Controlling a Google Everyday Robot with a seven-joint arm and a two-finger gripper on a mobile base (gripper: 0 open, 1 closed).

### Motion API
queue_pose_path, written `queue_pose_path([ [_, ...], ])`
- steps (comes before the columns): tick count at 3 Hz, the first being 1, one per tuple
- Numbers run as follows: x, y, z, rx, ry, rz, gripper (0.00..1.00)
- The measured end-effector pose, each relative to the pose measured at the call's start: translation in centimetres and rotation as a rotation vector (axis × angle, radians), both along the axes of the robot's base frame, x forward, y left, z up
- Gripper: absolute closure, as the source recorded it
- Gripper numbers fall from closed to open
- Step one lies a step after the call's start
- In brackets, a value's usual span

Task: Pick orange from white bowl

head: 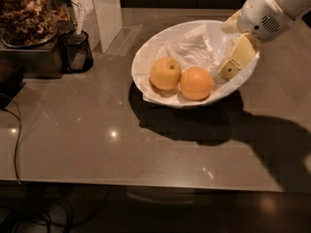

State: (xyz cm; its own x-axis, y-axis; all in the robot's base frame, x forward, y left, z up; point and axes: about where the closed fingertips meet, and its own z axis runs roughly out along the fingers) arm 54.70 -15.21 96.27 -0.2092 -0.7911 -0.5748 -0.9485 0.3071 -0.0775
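The orange [196,83] lies in the white bowl [146,52], at its front, touching the paler yellow-orange fruit [165,73] on its left. Crumpled clear plastic [194,47] lines the back of the bowl. My gripper [222,52] reaches in from the upper right over the bowl's right side. It is open, with its lower finger [234,59] pointing down-left and its tip just right of the orange. The upper finger [231,23] shows only partly beside the white wrist. Nothing is held.
The bowl stands on a brown counter [97,130]. At the back left are a glass jar of dried food [26,13] on a metal base, a black mesh cup [77,50] and a white box [104,13]. A black cable [14,130] runs down the left. The counter's front edge is near.
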Motion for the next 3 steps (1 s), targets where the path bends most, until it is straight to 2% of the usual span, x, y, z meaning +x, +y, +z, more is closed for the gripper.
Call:
queue_pose_path([
  [1,1.4,1.17,-2.72,0.053,0.073,0.0,0.0],
  [3,1.5,1.22,-2.98,0.055,0.077,0.001,0.43],
])
